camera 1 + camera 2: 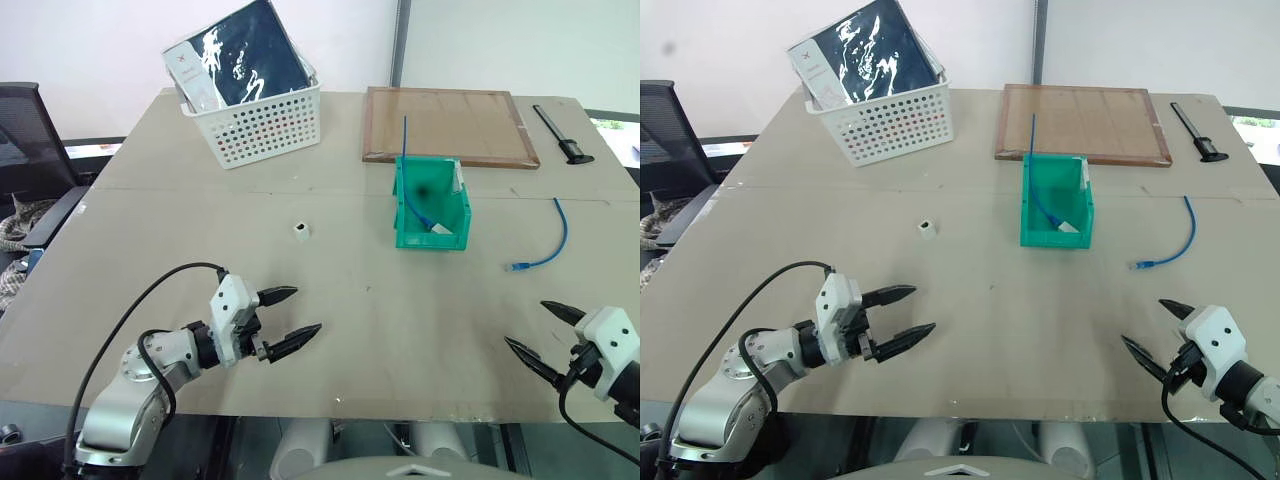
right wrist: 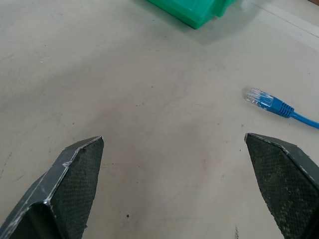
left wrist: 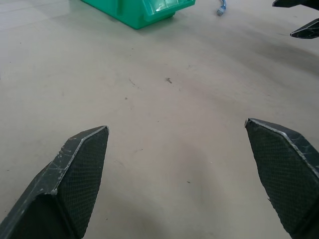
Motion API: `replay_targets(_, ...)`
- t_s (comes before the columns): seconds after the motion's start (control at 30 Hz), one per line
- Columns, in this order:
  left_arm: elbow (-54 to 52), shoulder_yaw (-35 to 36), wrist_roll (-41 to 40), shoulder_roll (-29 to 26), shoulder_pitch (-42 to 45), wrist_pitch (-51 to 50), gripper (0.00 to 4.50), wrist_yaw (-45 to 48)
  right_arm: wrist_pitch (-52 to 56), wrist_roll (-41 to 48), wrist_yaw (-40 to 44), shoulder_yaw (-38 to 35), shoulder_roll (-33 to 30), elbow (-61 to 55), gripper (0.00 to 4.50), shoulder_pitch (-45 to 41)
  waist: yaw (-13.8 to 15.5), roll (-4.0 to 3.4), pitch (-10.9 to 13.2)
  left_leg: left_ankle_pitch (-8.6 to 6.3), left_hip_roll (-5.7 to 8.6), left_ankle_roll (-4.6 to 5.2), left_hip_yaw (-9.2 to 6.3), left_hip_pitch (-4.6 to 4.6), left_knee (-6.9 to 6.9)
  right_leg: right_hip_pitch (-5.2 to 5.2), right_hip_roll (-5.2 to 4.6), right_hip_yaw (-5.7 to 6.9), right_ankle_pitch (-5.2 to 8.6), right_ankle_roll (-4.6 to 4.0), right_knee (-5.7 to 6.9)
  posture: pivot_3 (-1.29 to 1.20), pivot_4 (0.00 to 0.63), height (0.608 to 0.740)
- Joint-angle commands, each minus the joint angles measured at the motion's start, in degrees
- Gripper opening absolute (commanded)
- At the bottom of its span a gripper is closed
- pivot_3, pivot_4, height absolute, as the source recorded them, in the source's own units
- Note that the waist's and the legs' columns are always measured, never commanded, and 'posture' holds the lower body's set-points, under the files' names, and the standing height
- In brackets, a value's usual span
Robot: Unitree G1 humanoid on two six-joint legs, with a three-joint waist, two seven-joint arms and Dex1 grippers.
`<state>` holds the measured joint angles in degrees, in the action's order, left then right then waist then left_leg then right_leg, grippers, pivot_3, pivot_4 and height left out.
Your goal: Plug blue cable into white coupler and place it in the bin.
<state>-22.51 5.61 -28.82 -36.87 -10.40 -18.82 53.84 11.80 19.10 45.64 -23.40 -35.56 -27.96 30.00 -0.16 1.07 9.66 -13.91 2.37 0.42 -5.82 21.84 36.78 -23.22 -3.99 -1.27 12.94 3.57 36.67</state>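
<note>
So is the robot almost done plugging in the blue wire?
Not yet. Nothing is done: the blue cable and the white coupler lie apart on the table. The left gripper and right gripper are open and empty. Plugging and putting it in the bin remain.

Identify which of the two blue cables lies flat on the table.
The curved blue cable right of the green bin; the other blue cable stands in that bin.

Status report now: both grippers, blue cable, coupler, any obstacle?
Left gripper and right gripper open, empty. Blue cable and white coupler lie apart, unplugged. Bin already holds another cable. No obstacle.
</note>
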Motion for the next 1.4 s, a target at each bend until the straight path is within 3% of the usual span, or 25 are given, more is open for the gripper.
replay_targets(0.03,-3.17,1.11,-2.84,-0.43,1.10,-1.09,4.50,0.15,-0.26,1.14,0.05,-1.70,-1.58,-0.58,4.47,-2.39,-0.01,0.00,0.00,0.00,0.00,0.00,0.00,0.00,0.00,0.00,0.00,0.00,0.00,0.00,0.00,0.00,0.150,0.738)
replay_targets(0.13,-5.36,1.03,-8.18,-0.49,4.13,-5.81,4.50,0.27,1.94,1.10,2.37,-1.12,-7.04,0.16,4.47,-8.40,-0.20,0.02,0.03,0.00,0.00,0.00,0.10,0.00,0.08,0.00,0.01,-0.01,-0.02,0.00,0.01,0.00,0.150,0.738)
replay_targets(0.27,-6.35,-0.41,-9.13,-1.02,7.44,-6.40,4.50,1.93,4.49,-2.36,6.65,2.58,-17.20,6.34,4.47,-16.70,-0.19,-0.01,0.07,-0.02,-0.01,0.03,0.17,-0.05,0.15,0.11,0.05,0.19,-0.03,-0.02,-0.01,0.00,0.150,0.738)
replay_targets(0.4,-6.76,-3.30,-6.10,-2.41,9.37,-2.76,4.50,6.00,5.86,-6.05,14.90,13.24,-26.43,17.88,4.47,-30.89,-0.53,-0.10,0.17,-0.02,-0.07,0.03,0.45,0.00,0.11,0.08,0.13,0.22,-0.17,-0.26,-0.09,0.00,0.150,0.738)
replay_targets(0.5,-7.15,-4.52,-5.16,-2.65,9.66,-1.21,4.50,7.05,2.87,-10.15,19.65,21.49,-27.30,27.63,3.65,-42.52,-0.59,0.00,0.22,-0.04,-0.10,0.06,0.50,0.01,0.08,0.08,0.13,0.20,-0.18,-0.28,-0.17,0.00,0.150,0.738)
replay_targets(0.53,-7.33,-4.74,-5.00,-2.57,9.67,-0.97,4.50,7.07,1.48,-11.58,21.06,23.65,-27.16,30.43,3.00,-45.45,-0.57,-0.01,0.23,-0.05,-0.12,0.07,0.52,0.00,0.06,0.08,0.15,0.20,-0.18,-0.28,-0.20,0.00,0.150,0.738)
replay_targets(0.57,-7.78,-4.95,-4.85,-2.42,9.75,-0.88,4.50,6.87,-0.86,-13.62,21.89,25.78,-26.88,33.49,2.71,-48.18,-0.58,0.00,0.23,-0.05,-0.12,0.08,0.53,0.05,0.06,0.06,0.16,0.19,-0.18,-0.28,-0.22,0.00,0.150,0.738)
replay_targets(0.87,-13.06,-6.50,-5.42,-1.80,11.49,-3.71,4.50,2.20,-11.80,-24.12,27.59,36.88,-23.11,54.90,2.71,-65.23,-0.55,-0.06,0.32,-0.12,-0.09,0.18,0.65,0.15,0.05,0.04,0.08,0.13,-0.34,-0.04,-0.49,0.00,0.150,0.738)
replay_targets(1.03,-14.40,-6.36,-6.32,-1.69,12.74,-5.68,4.50,0.12,-14.12,-26.58,30.08,39.34,-21.00,61.69,1.14,-68.55,-0.56,-0.06,0.32,-0.13,-0.09,0.19,0.65,0.13,0.05,0.05,0.09,0.12,-0.35,-0.05,-0.49,0.00,0.150,0.738)
replay_targets(1.1,-14.47,-6.11,-6.58,-1.67,13.12,-6.33,4.50,-0.57,-13.03,-26.11,31.66,39.28,-20.72,61.35,0.06,-68.34,-0.56,-0.05,0.32,-0.13,-0.09,0.19,0.67,0.11,0.07,0.08,0.10,0.09,-0.36,-0.04,-0.48,0.00,0.150,0.738)
replay_targets(1.2,-14.70,-5.48,-6.84,-1.89,13.14,-7.09,4.50,-1.39,-8.27,-23.04,34.48,38.02,-20.76,54.86,0.02,-66.32,-0.55,-0.06,0.32,-0.13,-0.09,0.20,0.68,0.09,0.10,0.09,0.11,0.06,-0.41,0.02,-0.47,0.00,0.150,0.738)
replay_targets(1.3,-15.12,-4.24,-6.77,-2.30,12.41,-7.70,4.50,-2.48,7.58,-15.20,37.44,36.77,-19.91,34.19,0.02,-61.95,-0.56,-0.07,0.32,-0.13,-0.12,0.20,0.56,0.13,0.09,0.07,0.14,0.13,-0.42,0.01,-0.44,0.00,0.150,0.738)
replay_targets(1.4,-11.90,-4.43,-4.64,-2.37,11.57,-5.74,4.50,-1.80,17.31,-15.17,33.82,40.94,-14.85,19.44,0.02,-60.73,-0.92,-0.14,0.33,-0.14,-0.25,0.18,0.35,0.12,0.05,-0.04,0.23,0.00,-0.42,0.01,-0.38,0.00,0.150,0.738)
